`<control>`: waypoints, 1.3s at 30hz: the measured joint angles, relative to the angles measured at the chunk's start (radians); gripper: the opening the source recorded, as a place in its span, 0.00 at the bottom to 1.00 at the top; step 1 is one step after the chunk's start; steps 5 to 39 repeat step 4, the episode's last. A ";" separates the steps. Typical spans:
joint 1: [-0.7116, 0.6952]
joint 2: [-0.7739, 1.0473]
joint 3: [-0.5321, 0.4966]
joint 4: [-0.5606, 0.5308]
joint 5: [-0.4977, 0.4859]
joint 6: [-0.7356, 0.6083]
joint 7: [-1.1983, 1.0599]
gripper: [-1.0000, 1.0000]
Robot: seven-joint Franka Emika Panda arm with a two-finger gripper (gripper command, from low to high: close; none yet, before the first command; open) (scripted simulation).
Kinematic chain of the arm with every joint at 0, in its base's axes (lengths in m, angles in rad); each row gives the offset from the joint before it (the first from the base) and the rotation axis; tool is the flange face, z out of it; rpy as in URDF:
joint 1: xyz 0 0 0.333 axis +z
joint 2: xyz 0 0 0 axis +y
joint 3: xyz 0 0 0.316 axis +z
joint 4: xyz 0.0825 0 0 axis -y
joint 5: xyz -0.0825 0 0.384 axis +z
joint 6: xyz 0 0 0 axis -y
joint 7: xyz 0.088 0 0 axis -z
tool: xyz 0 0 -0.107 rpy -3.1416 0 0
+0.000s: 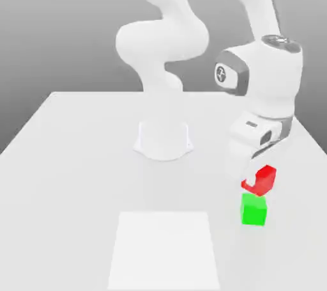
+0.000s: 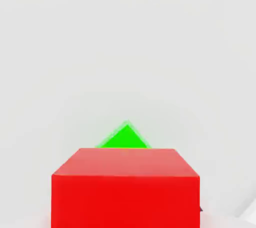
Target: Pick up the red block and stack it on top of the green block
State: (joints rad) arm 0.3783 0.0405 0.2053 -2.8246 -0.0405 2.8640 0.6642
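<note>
Red block in the grip, hanging right over the green one

From my remote seat: the table (image 1: 70, 155) is plain white and smooth, with a slightly brighter white square patch (image 1: 165, 248) near the front edge, and the backdrop behind is just flat grey. No bins or trays here that I can see, so nothing to report inside anything. The gripper (image 1: 255, 178) is clamped on the red block (image 1: 260, 180), a small bright red cube with plain faces, held a bit tilted in the exterior view and lifted off the table. The green block (image 1: 253, 210), same size and bright green, sits on the table on the exterior view's right, directly under the red one. I can't tell if they're touching. In the hand view the red block (image 2: 125, 187) covers most of the green block (image 2: 125, 138).
</note>
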 joint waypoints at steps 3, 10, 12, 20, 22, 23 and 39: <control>0.007 0.027 -0.011 0.001 -0.018 0.025 0.013 1.00; 0.007 0.027 -0.011 0.001 -0.018 0.025 0.013 1.00; 0.007 0.027 -0.011 0.001 -0.018 0.025 0.013 1.00; 0.007 0.027 -0.011 0.001 -0.018 0.025 0.013 1.00; 0.007 0.027 -0.011 0.001 -0.018 0.025 0.013 1.00; 0.007 0.027 -0.011 0.001 -0.018 0.025 0.013 1.00; 0.007 0.027 -0.011 0.001 -0.018 0.025 0.013 1.00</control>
